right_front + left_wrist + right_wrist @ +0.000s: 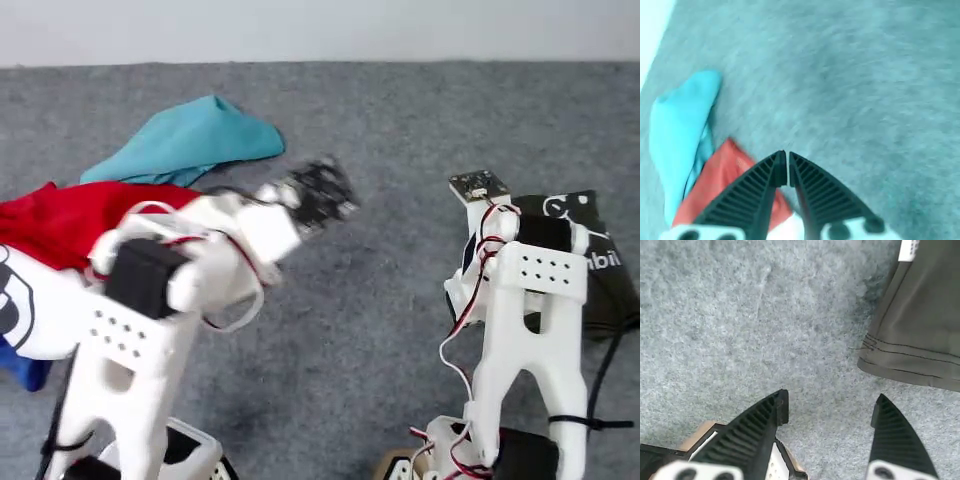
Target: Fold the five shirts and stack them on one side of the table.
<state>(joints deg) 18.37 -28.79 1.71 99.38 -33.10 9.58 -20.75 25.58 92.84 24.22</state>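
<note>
Four shirts are lying bunched at the left of the high view. A teal shirt [195, 143] is sitting crumpled at upper left. A red shirt [55, 222] is touching its lower edge, a white shirt [30, 310] is lying below the red one, and a bit of blue shirt [25, 372] is poking out at the lower left edge. None of these four is looking folded. A black shirt [600, 270] is lying well apart at the right edge, flat and seemingly folded, so that side is probably serving as the stacking place.

The left end effector [787, 167] is hanging above the grey bench [400, 130] just beside the red shirt's corner, its fingers pressed together and pinching nothing. The right end effector [832, 407] is hovering over bare bench near the black shirt's hem [920, 330], its fingers spread and empty.

The main risk is coming from the overlap in the left pile. Pinching the red shirt could drag the teal or white one along, since they are touching. The left fingers are also needing to spread before any grasp, or they will only be pushing cloth into a tighter bunch. On the right, a careless descent could be catching the black hem and undoing its flat lie.
</note>
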